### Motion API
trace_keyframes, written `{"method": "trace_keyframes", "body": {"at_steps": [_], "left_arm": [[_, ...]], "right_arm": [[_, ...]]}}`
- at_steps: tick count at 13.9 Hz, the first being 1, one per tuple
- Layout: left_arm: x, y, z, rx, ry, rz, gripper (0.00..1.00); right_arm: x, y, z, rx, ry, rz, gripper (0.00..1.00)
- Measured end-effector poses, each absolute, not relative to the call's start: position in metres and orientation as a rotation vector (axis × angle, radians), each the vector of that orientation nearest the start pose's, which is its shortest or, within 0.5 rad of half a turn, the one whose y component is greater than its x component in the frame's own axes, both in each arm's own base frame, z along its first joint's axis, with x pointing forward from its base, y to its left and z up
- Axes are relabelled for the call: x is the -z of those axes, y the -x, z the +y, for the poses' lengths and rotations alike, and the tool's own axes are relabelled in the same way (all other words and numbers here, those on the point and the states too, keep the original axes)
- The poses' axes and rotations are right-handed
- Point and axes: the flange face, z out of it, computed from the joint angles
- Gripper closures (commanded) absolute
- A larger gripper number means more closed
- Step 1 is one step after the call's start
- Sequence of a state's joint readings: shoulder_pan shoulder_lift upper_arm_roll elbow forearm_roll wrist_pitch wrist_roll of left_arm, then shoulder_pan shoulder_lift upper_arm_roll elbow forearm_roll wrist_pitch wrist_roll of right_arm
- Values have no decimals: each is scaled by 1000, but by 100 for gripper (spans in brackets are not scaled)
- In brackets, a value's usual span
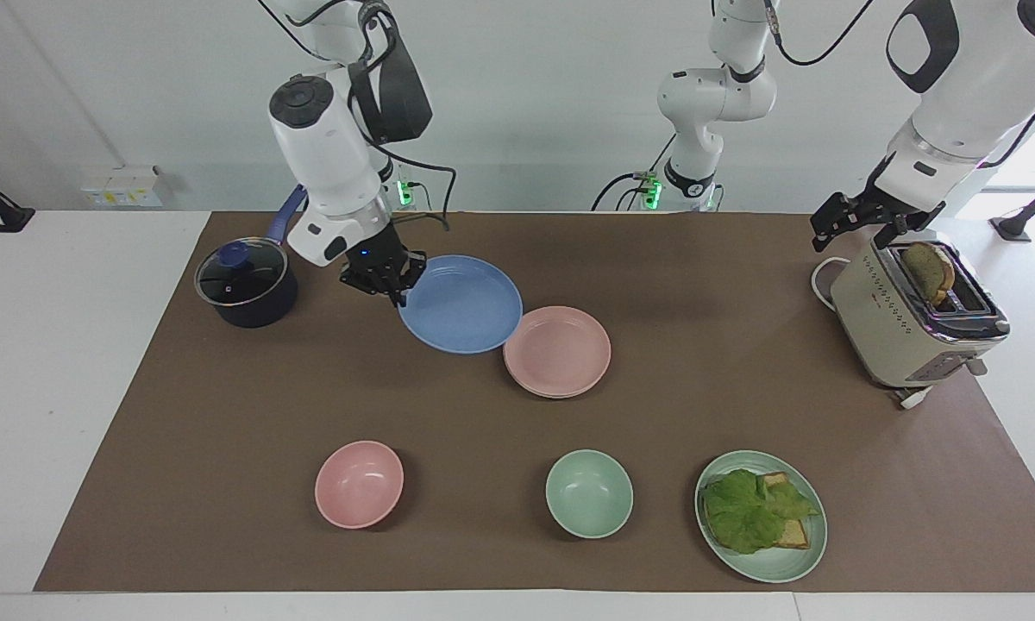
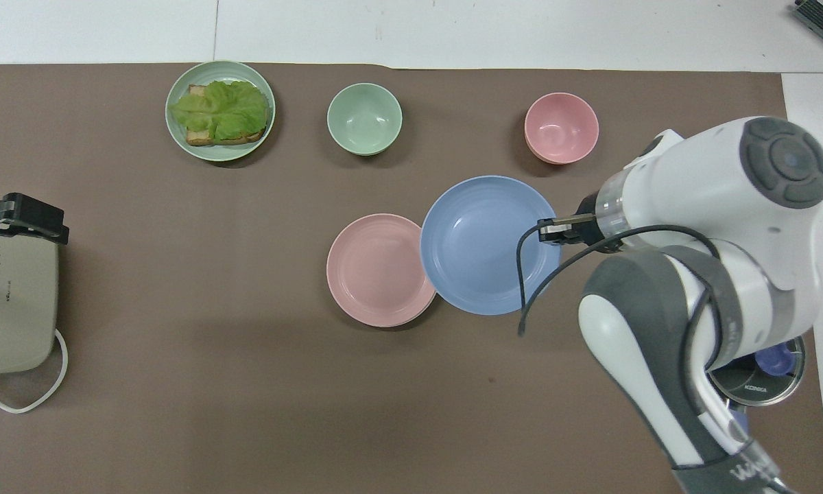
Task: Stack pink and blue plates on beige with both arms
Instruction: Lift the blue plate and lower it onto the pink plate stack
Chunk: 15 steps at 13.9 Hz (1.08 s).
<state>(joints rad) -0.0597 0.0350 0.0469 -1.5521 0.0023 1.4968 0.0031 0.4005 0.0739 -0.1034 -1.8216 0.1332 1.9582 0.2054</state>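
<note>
The periwinkle blue plate [image 1: 461,304] [image 2: 483,243] hangs in the air, and my right gripper [image 1: 394,293] [image 2: 547,230] is shut on its rim at the side toward the right arm's end. The plate's other edge overlaps the rim of the pale pink plate [image 1: 557,351] [image 2: 377,269], which lies mid-table. Under the pink plate only a thin rim of the beige plate [image 1: 559,395] shows; the rest of it is hidden. My left gripper [image 1: 858,226] [image 2: 20,216] waits open over the toaster, holding nothing.
A dark pot with a glass lid [image 1: 244,285] stands at the right arm's end. Farther from the robots lie a pink bowl [image 1: 359,483], a green bowl [image 1: 589,493] and a green plate with lettuce and bread [image 1: 761,516]. The beige toaster [image 1: 910,315] holds a bread slice.
</note>
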Motion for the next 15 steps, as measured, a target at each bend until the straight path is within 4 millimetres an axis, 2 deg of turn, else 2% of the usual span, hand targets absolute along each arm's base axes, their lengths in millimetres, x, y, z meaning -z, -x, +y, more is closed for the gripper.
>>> {"method": "trace_keyframes", "body": {"at_steps": [2, 5, 8, 13, 15], "left_arm": [[-608, -557, -7, -142, 3134, 25, 0], [-608, -557, -7, -142, 3134, 25, 0], [-608, -557, -7, -142, 3134, 25, 0], [-608, -557, -7, -142, 3134, 25, 0], [-608, -557, -7, -142, 3134, 25, 0]], "right_arm": [[-493, -557, 207, 53, 3009, -35, 100], [-487, -552, 232, 57, 3006, -4, 100], [-478, -551, 248, 68, 3003, 4, 100], [-432, -553, 294, 66, 2962, 6, 100], [-417, -553, 304, 71, 2965, -6, 100]]}}
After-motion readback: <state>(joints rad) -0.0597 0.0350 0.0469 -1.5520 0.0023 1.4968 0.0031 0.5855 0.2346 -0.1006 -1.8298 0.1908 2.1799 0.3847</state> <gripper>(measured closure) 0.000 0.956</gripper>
